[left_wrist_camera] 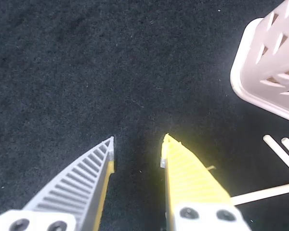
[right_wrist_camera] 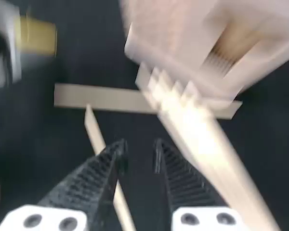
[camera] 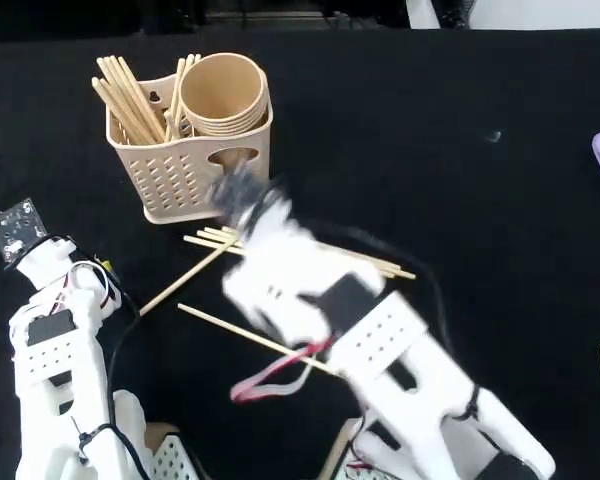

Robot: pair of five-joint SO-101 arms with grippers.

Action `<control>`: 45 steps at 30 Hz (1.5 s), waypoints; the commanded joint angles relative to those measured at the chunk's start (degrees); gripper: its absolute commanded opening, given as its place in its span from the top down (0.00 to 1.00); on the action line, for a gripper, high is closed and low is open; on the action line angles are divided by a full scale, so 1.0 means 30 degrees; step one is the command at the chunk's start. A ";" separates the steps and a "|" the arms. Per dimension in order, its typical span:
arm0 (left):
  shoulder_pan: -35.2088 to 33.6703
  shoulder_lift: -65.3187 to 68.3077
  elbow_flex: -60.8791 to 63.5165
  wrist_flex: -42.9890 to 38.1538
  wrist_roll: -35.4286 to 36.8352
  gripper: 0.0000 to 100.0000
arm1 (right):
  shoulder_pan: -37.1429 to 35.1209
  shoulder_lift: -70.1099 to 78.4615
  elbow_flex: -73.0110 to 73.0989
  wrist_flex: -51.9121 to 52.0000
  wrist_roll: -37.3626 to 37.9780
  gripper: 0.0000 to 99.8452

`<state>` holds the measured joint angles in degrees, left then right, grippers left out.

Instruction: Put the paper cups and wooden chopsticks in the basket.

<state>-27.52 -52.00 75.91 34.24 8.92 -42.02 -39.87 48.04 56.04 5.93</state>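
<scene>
Now the paper cups sit in the basket; several wooden chopsticks lie on the table beside it. My right gripper, above them, and left gripper are both parted, empty.

paper cups in basket, chopsticks loose beside

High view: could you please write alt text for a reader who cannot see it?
A beige basket on a black table holds stacked cups and several chopsticks. A few loose chopsticks lie before it, partly under the right arm. The left arm stands apart.
</scene>
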 commanded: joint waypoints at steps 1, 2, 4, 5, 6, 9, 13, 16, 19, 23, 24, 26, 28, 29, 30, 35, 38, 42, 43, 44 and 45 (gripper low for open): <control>0.0132 -0.0352 -0.0044 -0.0322 0.0088 0.84 | -0.1993 -0.0630 0.4059 -0.1788 0.1407 0.87; 0.0132 -0.0352 -0.0044 -0.0322 0.0088 0.84 | -0.2403 -0.0396 0.4938 -0.2549 0.1670 0.85; 0.0132 -0.0352 -0.0044 -0.0322 0.0088 0.84 | -0.3106 0.0337 0.5993 -0.3956 0.1905 0.81; 0.0132 -0.0352 -0.0044 -0.0322 0.0088 0.84 | -0.3282 0.0835 0.6198 -0.4513 0.1963 0.79; 0.0132 -0.0352 -0.0044 -0.0322 0.0088 0.84 | -0.3370 0.1363 0.6227 -0.4952 0.1993 0.79; 0.0132 -0.0352 -0.0044 -0.0322 0.0088 0.84 | -0.3399 0.3179 0.5934 -0.5802 0.1993 0.79; 0.0132 -0.0352 -0.0044 -0.0293 0.0088 0.84 | -0.3429 0.5582 0.4938 -0.5802 0.1993 0.79; 0.0132 -0.0352 -0.0044 -0.0264 0.0088 0.84 | -0.3370 0.7223 0.4059 -0.5656 0.1993 0.79; 0.0132 -0.0352 -0.0044 -0.0234 0.0088 0.84 | -0.3370 0.8425 0.2886 -0.4366 0.1993 0.82; 0.0103 -0.0352 -0.0044 -0.0234 0.0088 0.84 | -0.3253 0.8923 0.1597 -0.2403 0.2022 0.99; 0.0103 -0.0352 -0.0044 -0.0234 0.0088 0.84 | -0.3018 0.8777 0.1275 -0.1582 0.2022 0.97; 0.0103 -0.0352 -0.0044 -0.0234 0.0088 0.84 | -0.2227 0.8190 0.0484 -0.0381 0.2432 0.99; 0.0103 -0.0352 -0.0044 -0.0234 0.0088 0.84 | -0.1055 0.7253 -0.0278 0.0821 0.3927 0.99; 0.0103 -0.0352 -0.0044 -0.0234 0.0088 0.84 | -0.0469 0.6725 -0.0542 0.1172 0.4806 0.99; 0.0103 -0.0352 -0.0044 -0.0234 0.0088 0.84 | 0.0029 0.6169 -0.0718 0.1260 0.5744 0.99; 0.0103 -0.0352 -0.0044 -0.0264 0.0088 0.84 | 0.0791 0.4703 -0.0484 -0.1553 1.0139 0.99; -0.0308 -0.0352 -0.0073 -0.0234 0.0088 0.84 | 0.0791 0.5348 -0.0161 -0.4630 1.1165 0.99; -0.3092 -0.0381 -0.0689 -0.0293 0.0293 0.84 | 0.0440 0.7604 -0.0835 -0.6330 1.1282 0.99; -0.4029 -0.0381 -0.0982 -0.0234 0.0410 0.84 | 0.0264 0.8249 -0.1275 -0.6388 1.1282 0.99; -0.4908 -0.0352 -0.1128 -0.0234 0.0967 0.84 | 0.0029 0.8923 -0.1744 -0.6388 1.1282 0.99; -0.5758 -0.0352 -0.1245 -0.0205 0.1817 0.84 | -0.0234 0.9568 -0.2271 -0.6388 1.1282 0.99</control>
<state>-37.89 -52.00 75.91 34.24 10.07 -40.79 -14.55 46.73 38.73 39.16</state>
